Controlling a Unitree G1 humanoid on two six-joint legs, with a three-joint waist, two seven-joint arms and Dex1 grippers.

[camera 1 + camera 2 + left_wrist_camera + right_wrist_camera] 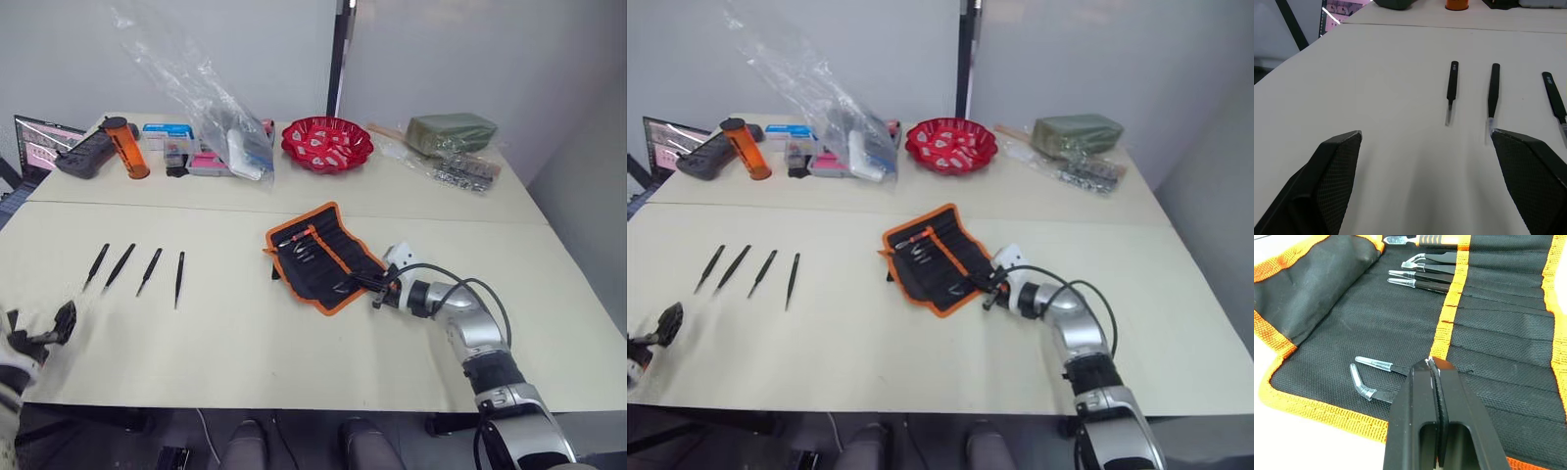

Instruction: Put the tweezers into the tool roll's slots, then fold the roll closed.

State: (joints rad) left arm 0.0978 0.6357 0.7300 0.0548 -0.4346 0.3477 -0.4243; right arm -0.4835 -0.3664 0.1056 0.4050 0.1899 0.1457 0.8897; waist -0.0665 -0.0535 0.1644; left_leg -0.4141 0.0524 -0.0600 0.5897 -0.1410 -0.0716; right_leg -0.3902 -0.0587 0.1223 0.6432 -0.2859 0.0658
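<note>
The tool roll (328,257) lies open near the table's middle, black with orange binding and an orange stripe (1449,303). Several capped tools sit in its slots (1415,276), and two more (1374,364) lie near its lower edge. Several tweezers (149,271) lie side by side on the table to the left, apart from the roll. My right gripper (378,290) hovers over the roll's near right part, its fingers (1420,401) pressed shut with nothing seen between them. My left gripper (1425,147) is open low over the table, just short of the tweezers (1451,85).
Along the table's far side stand a red bowl (327,144), a clear plastic bag (211,108) over small boxes, an orange bottle (125,147), a black device (86,155) and a green packet (451,132). A screen (39,142) sits at the far left corner.
</note>
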